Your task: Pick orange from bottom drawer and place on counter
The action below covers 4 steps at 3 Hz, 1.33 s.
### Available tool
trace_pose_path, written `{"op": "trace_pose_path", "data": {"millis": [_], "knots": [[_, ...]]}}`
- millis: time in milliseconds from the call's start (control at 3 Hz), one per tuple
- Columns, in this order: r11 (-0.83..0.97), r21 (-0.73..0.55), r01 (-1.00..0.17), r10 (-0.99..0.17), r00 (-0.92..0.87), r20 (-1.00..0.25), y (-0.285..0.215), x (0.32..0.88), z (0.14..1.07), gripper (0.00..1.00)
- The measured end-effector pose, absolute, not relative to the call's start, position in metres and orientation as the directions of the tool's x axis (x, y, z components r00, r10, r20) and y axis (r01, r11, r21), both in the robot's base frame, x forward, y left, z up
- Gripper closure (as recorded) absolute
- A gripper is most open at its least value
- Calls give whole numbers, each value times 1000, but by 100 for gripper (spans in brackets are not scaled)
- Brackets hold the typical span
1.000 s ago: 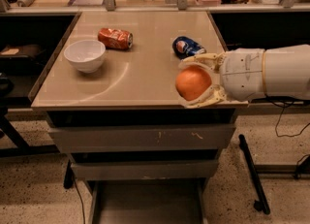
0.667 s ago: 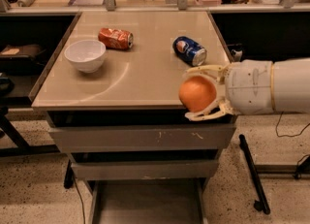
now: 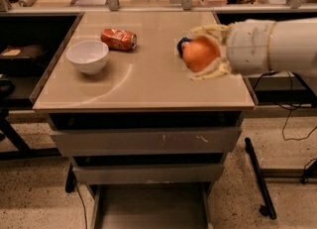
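Beige counter (image 3: 148, 82), speckled floor (image 3: 34, 193) | gripper (image 3: 194, 53) above counter | fingers (image 3: 207, 72) clamped on orange (image 3: 200, 54)

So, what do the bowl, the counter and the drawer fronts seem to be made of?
Bowl: glossy white, probably ceramic or plastic. Counter: smooth beige laminate, seemingly, as it reflects light. Drawer fronts: scuffed grey painted metal, likely. The gripper holds the orange above the counter's right side.

Cream two-finger gripper (image 3: 200, 52) on white arm, reaching in from right, over right part of glossy beige counter (image 3: 148, 77). Fingers clasp small round orange fruit (image 3: 199, 54) from above and below. Blue can (image 3: 181, 44) just behind fruit, mostly hidden. White bowl (image 3: 87, 56) and crushed red-orange can (image 3: 119, 39) at left, close together. Lowest grey metal drawer (image 3: 151, 207) pulled out beneath two shut scuffed grey drawer fronts (image 3: 146, 141).
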<state>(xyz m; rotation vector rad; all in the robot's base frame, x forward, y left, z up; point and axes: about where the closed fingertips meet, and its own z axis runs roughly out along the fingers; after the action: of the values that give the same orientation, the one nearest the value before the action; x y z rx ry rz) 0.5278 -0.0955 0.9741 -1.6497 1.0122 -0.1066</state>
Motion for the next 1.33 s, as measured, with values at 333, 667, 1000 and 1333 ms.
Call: {"op": "trace_pose_path", "data": {"millis": [333, 667, 1000, 1333], "knots": [[-25, -842, -539, -606, 678, -416, -54, 538, 985, 100], [-26, -841, -540, -606, 678, -416, -53, 537, 984, 100], [-18, -847, -531, -586, 692, -422, -51, 551, 984, 100], [58, -836, -546, -556, 678, -482, -42, 581, 983, 100]]}}
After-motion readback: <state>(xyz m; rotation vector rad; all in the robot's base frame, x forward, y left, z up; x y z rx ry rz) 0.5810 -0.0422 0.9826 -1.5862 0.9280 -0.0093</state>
